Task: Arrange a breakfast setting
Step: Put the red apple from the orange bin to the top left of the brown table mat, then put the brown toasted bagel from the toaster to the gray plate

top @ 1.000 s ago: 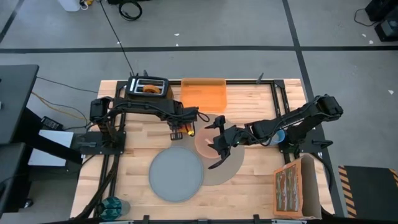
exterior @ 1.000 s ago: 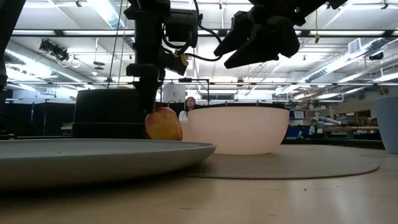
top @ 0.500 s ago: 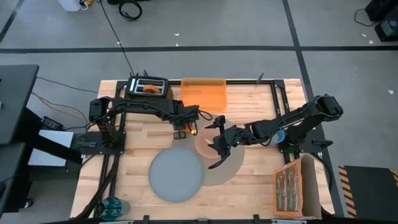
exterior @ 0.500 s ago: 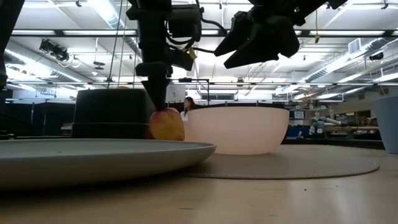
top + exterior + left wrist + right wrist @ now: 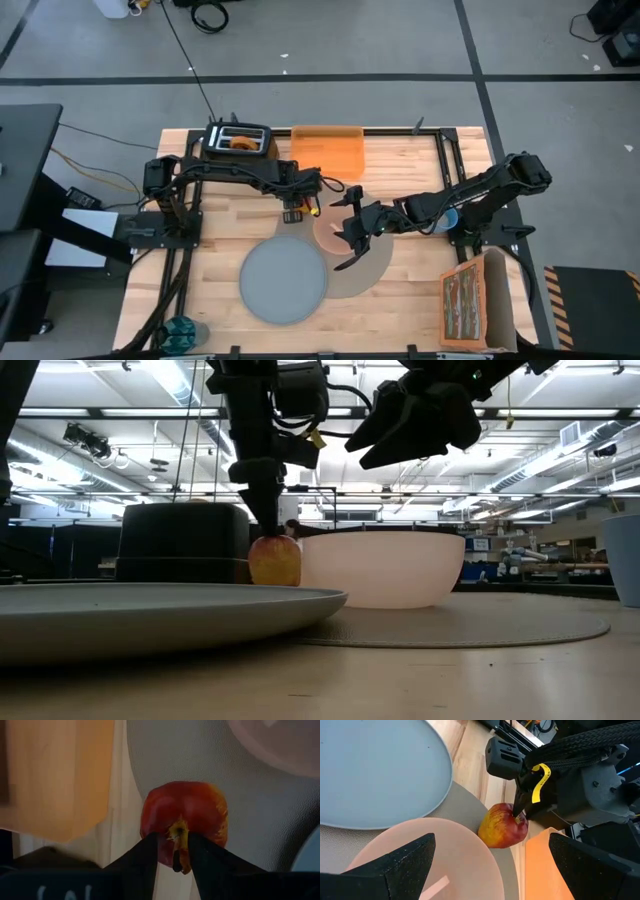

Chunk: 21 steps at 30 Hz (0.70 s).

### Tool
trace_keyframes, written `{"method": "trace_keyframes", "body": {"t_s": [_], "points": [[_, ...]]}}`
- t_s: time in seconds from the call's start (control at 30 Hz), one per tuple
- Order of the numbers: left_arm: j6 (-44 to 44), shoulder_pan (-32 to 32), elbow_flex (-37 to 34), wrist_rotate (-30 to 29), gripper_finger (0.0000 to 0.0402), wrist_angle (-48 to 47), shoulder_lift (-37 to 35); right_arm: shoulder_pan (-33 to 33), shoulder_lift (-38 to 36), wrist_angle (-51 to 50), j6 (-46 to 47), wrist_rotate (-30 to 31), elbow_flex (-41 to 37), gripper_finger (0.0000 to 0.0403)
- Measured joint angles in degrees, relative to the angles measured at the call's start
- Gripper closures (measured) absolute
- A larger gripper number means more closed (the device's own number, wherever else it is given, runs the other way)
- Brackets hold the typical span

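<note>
A red and yellow apple (image 5: 275,560) stands at the far edge of the round grey-brown placemat (image 5: 372,268), next to the translucent pink bowl (image 5: 385,568). My left gripper (image 5: 303,208) is over it, part open around its stem. My right gripper (image 5: 352,238) hangs open and empty above the bowl (image 5: 335,232). The grey plate (image 5: 285,280) lies at the near left and overlaps the placemat. The blue cup (image 5: 625,560) stands at the right. A browned bagel (image 5: 238,143) sticks out of the black toaster. I do not see the spoon. My left gripper has the apple's stem (image 5: 176,851) between its two parted fingertips. The fingers come from above and point down. The apple (image 5: 185,817) stands upright below them. The plate's rim hides its underside, so I cannot tell whether it rests on the placemat.
A black toaster (image 5: 238,140) and an orange board (image 5: 325,150) lie at the far edge. A brown box (image 5: 475,300) stands at the near right. A dark teal object (image 5: 182,330) sits at the near left corner.
My left gripper has gone a little toward the table's right edge, toward the bowl, with the apple. The apple has turned from tilted to upright under the fingers.
</note>
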Motion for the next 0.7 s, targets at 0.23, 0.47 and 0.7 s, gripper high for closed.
{"method": "trace_keyframes", "body": {"t_s": [0.23, 0.47, 0.7], "points": [[1.08, 0.04, 0.86, -0.01, 0.0285, -0.43, -2.15, 0.0, 0.0, 0.04, -0.06, 0.02, -0.02, 0.0004], [2.85, 1.26, 2.62, -0.08, 0.0285, -2.39, -8.54, 0.51, 0.0, 0.48, -0.17, 0.5, 0.0, 0.0004], [3.58, 9.97, 2.67, -7.11, 0.0285, -11.72, -18.57, 2.51, -0.03, -0.43, -0.02, 0.5, 0.0, 0.0004]]}}
